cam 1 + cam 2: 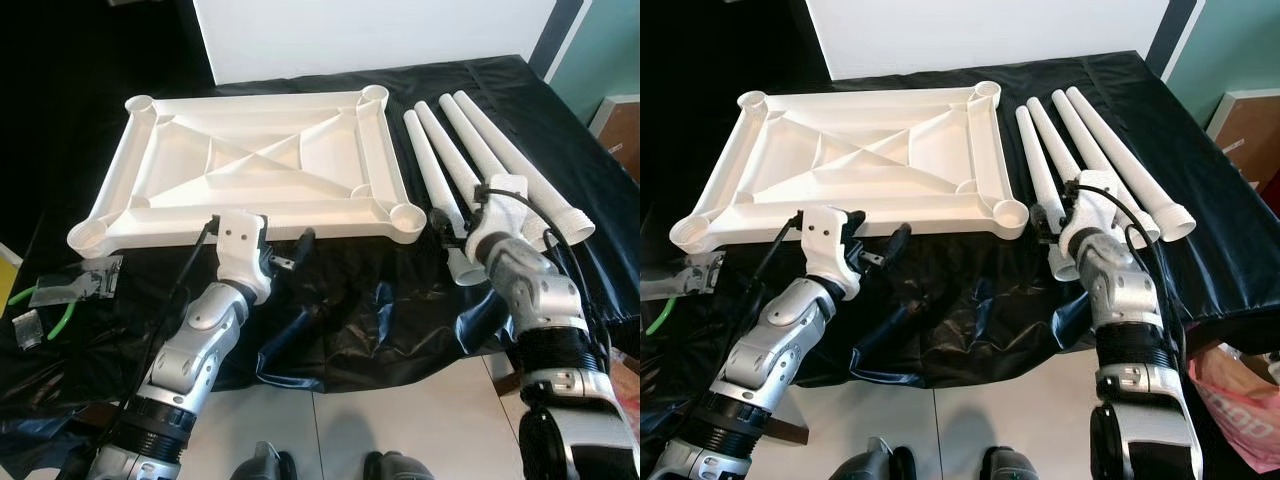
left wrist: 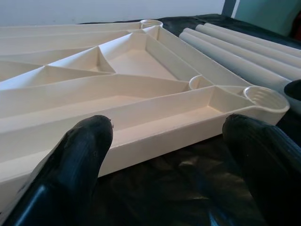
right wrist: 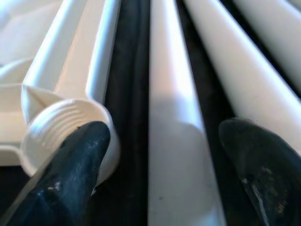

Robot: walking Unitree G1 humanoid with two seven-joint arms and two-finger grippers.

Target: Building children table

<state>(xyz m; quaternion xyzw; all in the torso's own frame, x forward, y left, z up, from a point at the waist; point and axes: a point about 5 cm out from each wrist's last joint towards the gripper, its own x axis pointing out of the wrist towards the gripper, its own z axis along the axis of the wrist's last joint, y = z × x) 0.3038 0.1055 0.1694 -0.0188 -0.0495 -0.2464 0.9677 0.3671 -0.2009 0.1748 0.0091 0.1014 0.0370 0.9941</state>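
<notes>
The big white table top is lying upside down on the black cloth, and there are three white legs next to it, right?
Almost. The table top does lie upside down on the black cloth, but the left eye view shows four white legs beside it, not three.

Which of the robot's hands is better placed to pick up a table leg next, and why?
The right hand: it sits open over the white tapered plastic legs, straddling one. The left hand faces the upturned white plastic tabletop, away from the legs.

Black plastic sheet [image 1: 340, 330], green-handled pliers [image 1: 45, 300], white wall [image 1: 380, 30]
</notes>
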